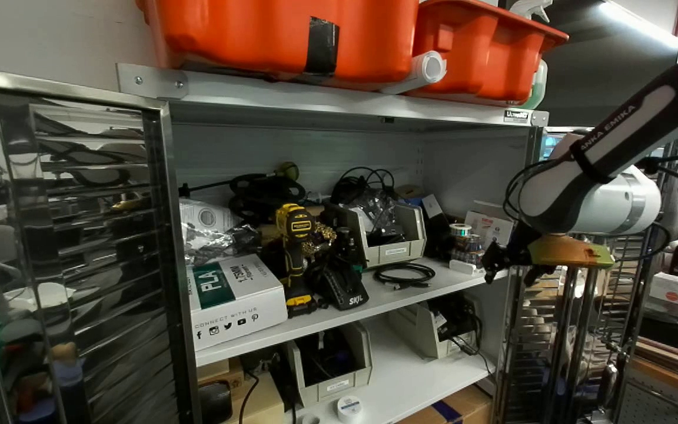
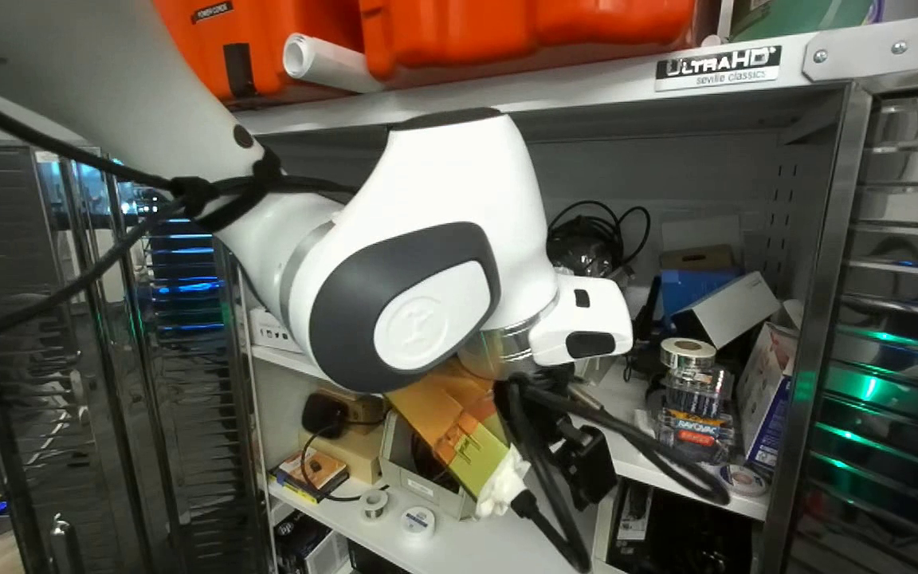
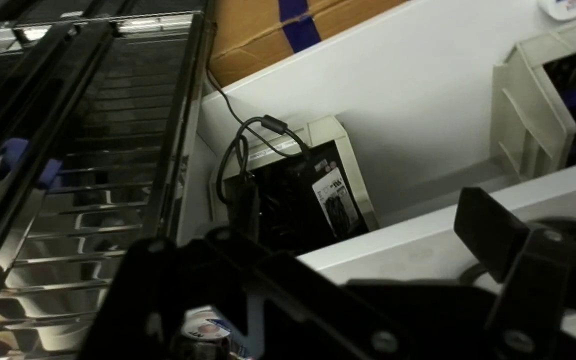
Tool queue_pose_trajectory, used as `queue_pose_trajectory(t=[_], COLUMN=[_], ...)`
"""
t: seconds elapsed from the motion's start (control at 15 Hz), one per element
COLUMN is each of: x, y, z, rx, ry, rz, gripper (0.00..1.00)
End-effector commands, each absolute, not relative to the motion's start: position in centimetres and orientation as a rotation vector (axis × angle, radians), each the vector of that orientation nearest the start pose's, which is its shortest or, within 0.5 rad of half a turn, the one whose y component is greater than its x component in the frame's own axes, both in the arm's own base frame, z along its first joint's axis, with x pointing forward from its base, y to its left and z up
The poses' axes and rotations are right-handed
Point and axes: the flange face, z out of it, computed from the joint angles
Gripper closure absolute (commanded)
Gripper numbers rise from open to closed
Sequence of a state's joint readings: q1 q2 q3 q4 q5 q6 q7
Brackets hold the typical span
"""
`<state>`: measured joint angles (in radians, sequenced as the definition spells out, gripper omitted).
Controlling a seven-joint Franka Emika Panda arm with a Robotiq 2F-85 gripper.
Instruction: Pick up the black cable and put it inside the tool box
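Black cable (image 1: 401,279) lies coiled on the white shelf (image 1: 446,276) in an exterior view, its long axis running nine to three o'clock, a plug end (image 1: 398,287) jutting toward seven. A labelled grey bin (image 1: 394,253) stands at its twelve; my gripper (image 1: 508,277) hangs well apart at three. Toward nine I read SKIL on a charger (image 1: 339,285), PLA and CONNECT WITH US on a white box (image 1: 251,281). In an exterior view, my arm (image 2: 459,183) hides much of the shelf; a plate (image 2: 718,68) near two o'clock reads ULTRAHD seville classics, a battery pack (image 2: 695,437) at four RAYOVAC. From the wrist view, my fingers (image 3: 490,230) stand wide apart, gripping nothing.
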<state>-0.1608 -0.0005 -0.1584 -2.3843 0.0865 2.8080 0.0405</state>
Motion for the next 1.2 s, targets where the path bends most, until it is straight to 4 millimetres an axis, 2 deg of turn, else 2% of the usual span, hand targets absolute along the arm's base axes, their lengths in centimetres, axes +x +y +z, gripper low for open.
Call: queue_pose_trajectory(t=[0.0,0.13,0.33,0.67,1.13], x=[52.0,52.8,53.9,55.6,57.9], y=[-16.2,-15.8,-16.3,-17.6,-17.4], z=[37.3,38.0,38.8,38.1,36.7], rx=[-2.817,-2.688,-2.557,-2.55,-2.595], ry=[0.832,0.932,0.981,0.92,0.789], rz=[-0.778,-0.774,-0.761,-0.641,-0.643], gripper=[0.0,0.0,0.0,0.0,0.0])
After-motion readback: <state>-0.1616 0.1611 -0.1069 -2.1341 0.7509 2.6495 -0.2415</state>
